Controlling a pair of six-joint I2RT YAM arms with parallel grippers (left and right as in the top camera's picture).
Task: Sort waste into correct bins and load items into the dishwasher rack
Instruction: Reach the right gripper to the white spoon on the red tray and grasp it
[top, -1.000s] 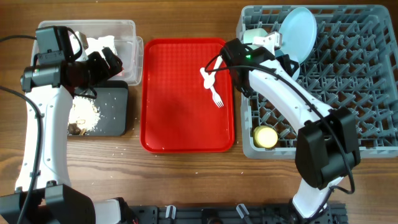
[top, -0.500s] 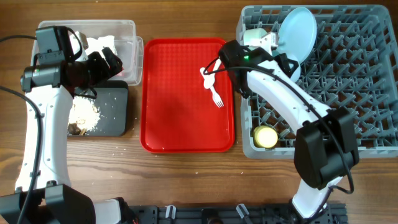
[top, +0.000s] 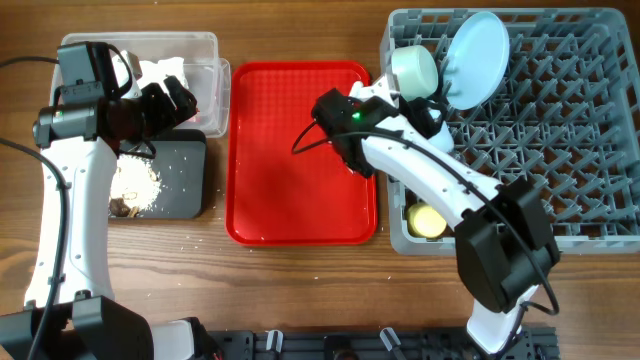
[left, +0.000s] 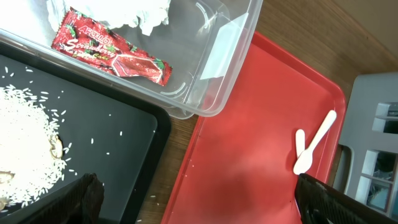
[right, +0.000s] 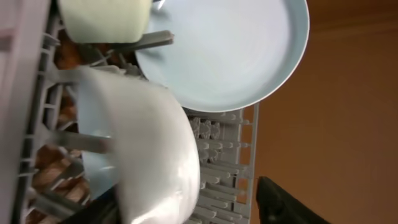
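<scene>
Now leaves bowl (top: 415, 68) in dishwasher rack (top: 560, 120), far-left corner, beside plate (top: 476, 45). Swings right gripper (top: 352, 160) left off rack, toward red tray (top: 280, 190), spread, empty. Holds left gripper (top: 178, 100) released near clear tub (top: 205, 45). Means spoon pickup next, probably.
</scene>
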